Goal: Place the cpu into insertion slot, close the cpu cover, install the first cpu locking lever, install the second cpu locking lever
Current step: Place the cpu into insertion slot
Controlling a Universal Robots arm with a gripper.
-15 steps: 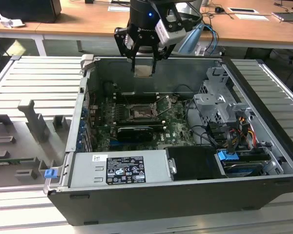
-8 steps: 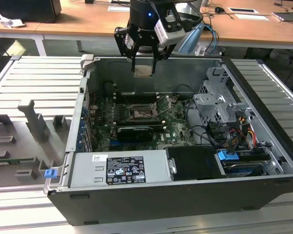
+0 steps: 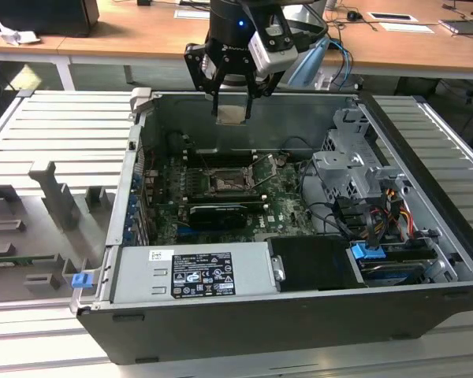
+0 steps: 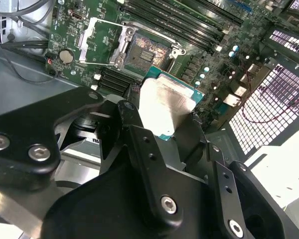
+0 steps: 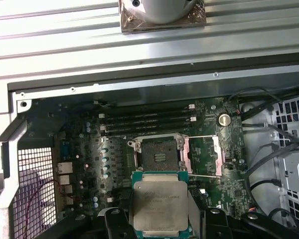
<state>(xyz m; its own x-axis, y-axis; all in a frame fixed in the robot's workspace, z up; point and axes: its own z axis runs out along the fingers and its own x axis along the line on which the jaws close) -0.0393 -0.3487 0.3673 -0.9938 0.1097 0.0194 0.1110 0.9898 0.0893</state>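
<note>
My gripper (image 3: 232,106) hangs above the motherboard in the open computer case, shut on the cpu (image 3: 232,115). The cpu (image 5: 159,205) is a flat square chip with a pale silvery face, held by its edges between the black fingers (image 4: 134,122). Below it on the green motherboard lies the insertion slot (image 5: 157,154), a dark, bare square socket with a silver rim, also seen in the exterior view (image 3: 224,183). The cpu cover (image 5: 202,155) stands flipped open beside the slot; the second wrist view shows the cover (image 4: 100,42) and the slot (image 4: 147,52) side by side. Thin wire levers (image 5: 203,175) stick out near the cover.
Long black memory slots (image 5: 147,119) run beside the socket. A black card (image 3: 217,213), a grey power supply (image 3: 193,272), a drive cage (image 3: 355,169) and loose cables (image 3: 378,213) crowd the case. Grey fixtures (image 3: 55,197) stand on the ribbed table at the exterior view's left.
</note>
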